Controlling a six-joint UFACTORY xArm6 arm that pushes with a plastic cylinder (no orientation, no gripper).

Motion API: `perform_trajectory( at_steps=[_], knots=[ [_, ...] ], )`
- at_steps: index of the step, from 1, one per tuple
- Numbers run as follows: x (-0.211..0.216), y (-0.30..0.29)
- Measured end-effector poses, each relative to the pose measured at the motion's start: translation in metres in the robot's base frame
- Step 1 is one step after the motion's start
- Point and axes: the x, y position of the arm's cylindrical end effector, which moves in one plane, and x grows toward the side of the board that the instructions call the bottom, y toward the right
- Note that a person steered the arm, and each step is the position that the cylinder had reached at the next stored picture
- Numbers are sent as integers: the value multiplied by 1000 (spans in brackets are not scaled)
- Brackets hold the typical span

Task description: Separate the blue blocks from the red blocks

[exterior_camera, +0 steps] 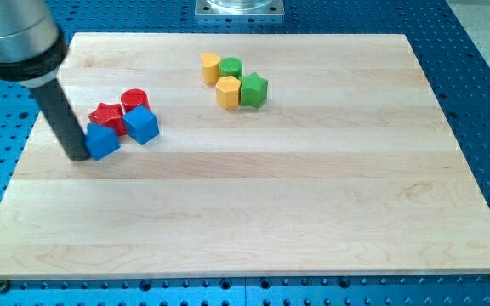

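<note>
My tip (78, 155) stood against the left side of a blue block (103, 141) at the board's (245, 221) left — beside it a blue cube (141, 125), a red star (106, 116), a red cylinder (134, 99), all clustered, touching.

Upper centre of frame: yellow block (210, 66), green cylinder (231, 69), yellow hexagon (228, 91) and green star (253, 88) sat clustered on wooden board (313, 195). Blue perforated table (483, 51) surrounded it.

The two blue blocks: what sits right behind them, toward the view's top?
Behind the blue blocks sit a red star and a red cylinder. Their lower parts are covered. My tip is beside the left blue block.
</note>
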Motion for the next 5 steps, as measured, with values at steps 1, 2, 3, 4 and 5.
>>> perform_trajectory(
  at_steps=[1,2,3,4,5],
  knots=[
    [1,-1],
    [-1,7],
    [-42,45],
    [-79,97],
    [-75,87]
  ],
)
